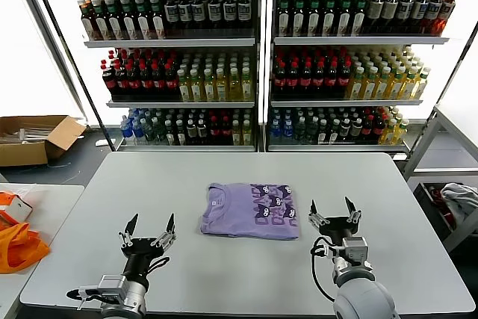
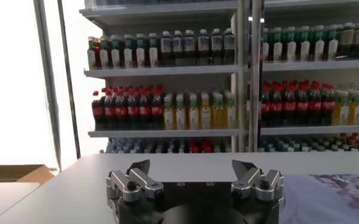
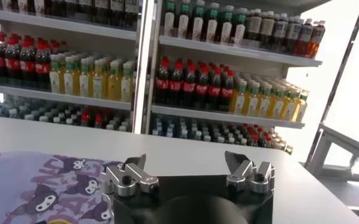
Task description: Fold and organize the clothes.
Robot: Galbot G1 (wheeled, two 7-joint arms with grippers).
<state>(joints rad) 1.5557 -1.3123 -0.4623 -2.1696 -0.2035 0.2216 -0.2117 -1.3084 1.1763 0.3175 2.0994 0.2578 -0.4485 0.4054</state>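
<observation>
At the centre of the head view, the T-shirt (image 1: 250, 211) is seen folded into a compact rectangle on the tabletop (image 1: 388, 184), its long axis running left to right. Both grippers are held released and empty: the right gripper (image 1: 334, 212) just beside its right edge, the left gripper (image 1: 150, 228) farther off at lower left.

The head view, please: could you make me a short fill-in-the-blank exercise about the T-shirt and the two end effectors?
1. The lavender T-shirt lies ____ on the grey table, not spread out.
2. The left end effector and the right end effector both have their fingers ____, holding nothing.
3. The T-shirt lies ____ the two end effectors, touched by neither.
4. The shelves behind the table are filled with ____.

Missing words: folded; open; between; bottles
</observation>
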